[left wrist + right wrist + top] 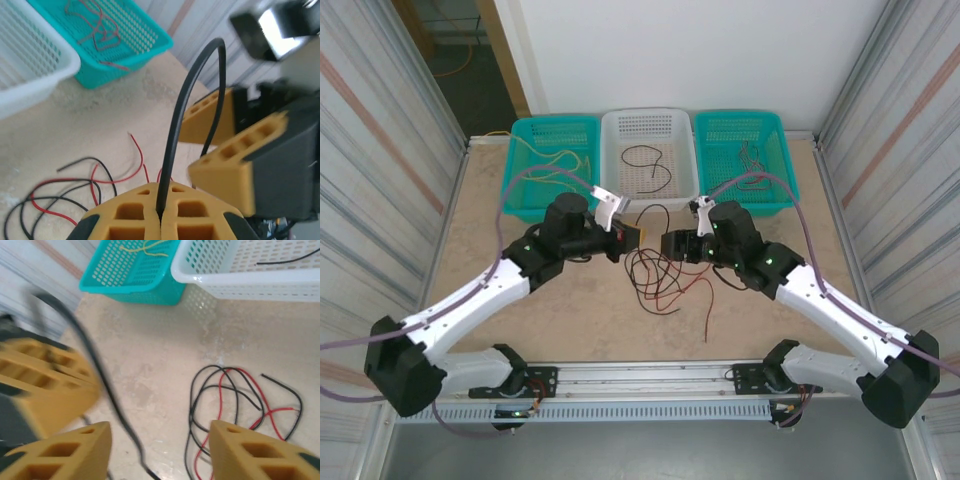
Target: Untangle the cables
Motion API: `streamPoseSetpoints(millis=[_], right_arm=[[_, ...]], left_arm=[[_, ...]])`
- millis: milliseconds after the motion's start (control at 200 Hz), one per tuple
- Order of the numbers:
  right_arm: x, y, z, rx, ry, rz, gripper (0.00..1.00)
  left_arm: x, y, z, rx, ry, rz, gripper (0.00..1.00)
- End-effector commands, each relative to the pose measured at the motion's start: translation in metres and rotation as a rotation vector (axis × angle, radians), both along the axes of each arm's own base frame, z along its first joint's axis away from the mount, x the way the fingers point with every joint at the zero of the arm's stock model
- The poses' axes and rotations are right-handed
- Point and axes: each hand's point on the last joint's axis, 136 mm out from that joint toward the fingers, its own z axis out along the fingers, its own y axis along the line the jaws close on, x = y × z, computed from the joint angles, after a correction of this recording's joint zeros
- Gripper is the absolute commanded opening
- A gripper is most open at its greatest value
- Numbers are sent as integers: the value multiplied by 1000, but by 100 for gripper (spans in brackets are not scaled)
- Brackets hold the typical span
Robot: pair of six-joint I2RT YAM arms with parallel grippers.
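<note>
Black cable (176,125) is pinched in the clenched left gripper (161,212) and arches up over the table (520,300), with the red-and-black tangle (655,280) lying at the grippers' 6 o'clock. If loops are crossed, pulling could drag the whole tangle along. The right gripper (160,440) at 3 o'clock, spread wide and grasping nothing, could snag the strand running between its fingers.

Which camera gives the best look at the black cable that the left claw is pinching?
The left wrist view: the black cable rises sharp and close from the shut left gripper. The top external view shows it as a thin, small arch; the right wrist view shows a blurred dark streak.
</note>
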Motion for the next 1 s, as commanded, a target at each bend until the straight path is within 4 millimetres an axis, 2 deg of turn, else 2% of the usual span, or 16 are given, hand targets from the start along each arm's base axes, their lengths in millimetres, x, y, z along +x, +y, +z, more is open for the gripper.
streamPoseSetpoints(millis=[0, 251, 366, 441, 726, 912, 992], right_arm=[[-13, 0, -13, -39, 23, 13, 70], [-23, 23, -43, -43, 44, 75, 79], [-14, 20, -61, -52, 69, 15, 72], [-10, 17, -69, -45, 85, -12, 70], [5, -5, -103, -28, 188, -113, 32], [11, -13, -118, -34, 225, -152, 27], [10, -8, -120, -12, 239, -132, 31]], left_arm=[[7, 21, 26, 64, -45, 116, 0], [2, 27, 72, 30, -44, 135, 0], [-4, 28, 91, -6, -57, 120, 0], [-9, 29, 96, -16, -54, 110, 0], [-19, 31, 117, -79, -72, 90, 0], [-20, 25, 131, -80, -73, 55, 0], [-21, 22, 135, -87, -70, 39, 0]])
